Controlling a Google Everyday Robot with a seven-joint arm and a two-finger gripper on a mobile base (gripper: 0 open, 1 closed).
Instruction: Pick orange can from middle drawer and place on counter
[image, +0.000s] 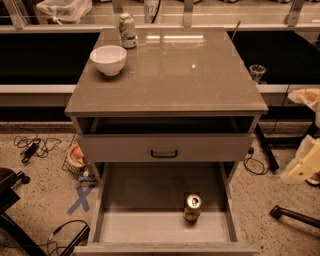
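The orange can stands upright on the floor of the open middle drawer, right of centre and near its front wall. The counter is the glossy grey-brown top of the cabinet, above it. My gripper shows as a cream-coloured piece at the right edge of the camera view. It is beside the cabinet, well to the right of the can and apart from it, with nothing seen in it.
A white bowl and a green-and-white can stand at the counter's far left. A drawer front with a black handle sits above the open drawer. Cables, a blue floor cross and a black chair leg lie around.
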